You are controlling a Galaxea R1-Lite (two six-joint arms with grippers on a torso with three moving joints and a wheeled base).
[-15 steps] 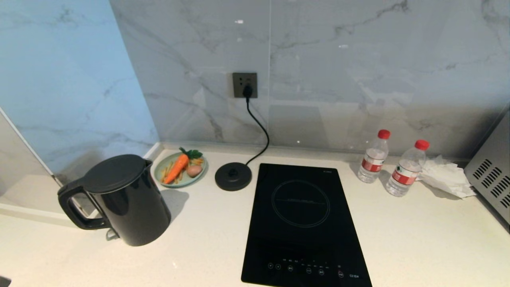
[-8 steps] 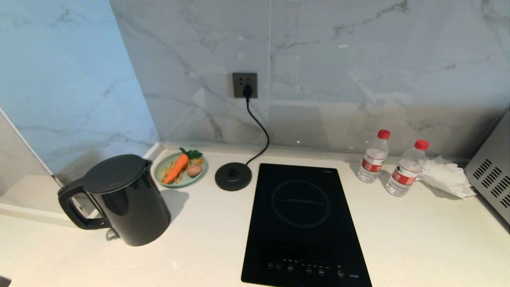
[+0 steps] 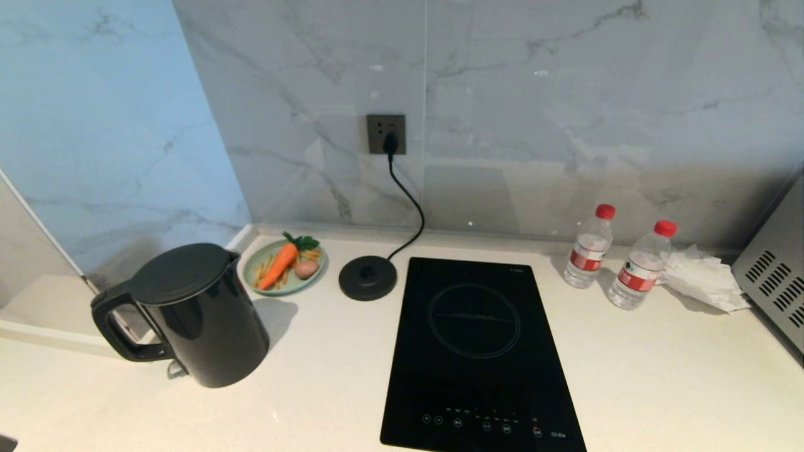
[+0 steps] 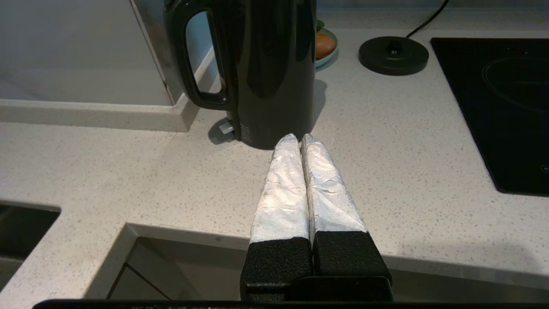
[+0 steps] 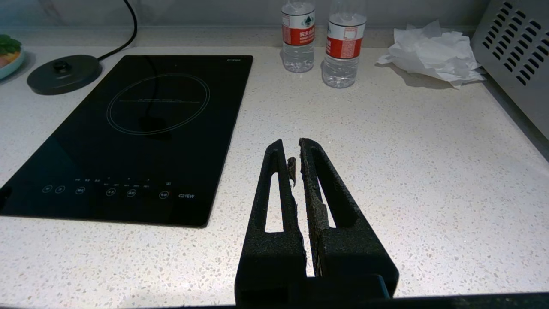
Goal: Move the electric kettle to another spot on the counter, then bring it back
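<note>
Head view: electric kettle (image 3: 201,314) near counter (image 3: 659,376) edge

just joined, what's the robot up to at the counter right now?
Nothing is being held. The tall glossy black electric kettle stands upright on the off-white speckled stone counter, off its round black corded base disc. The left gripper, fingers shut, points at the foot of the kettle from the counter's front edge. The right gripper is shut, idle over bare counter beside the black glass induction hob.
</note>
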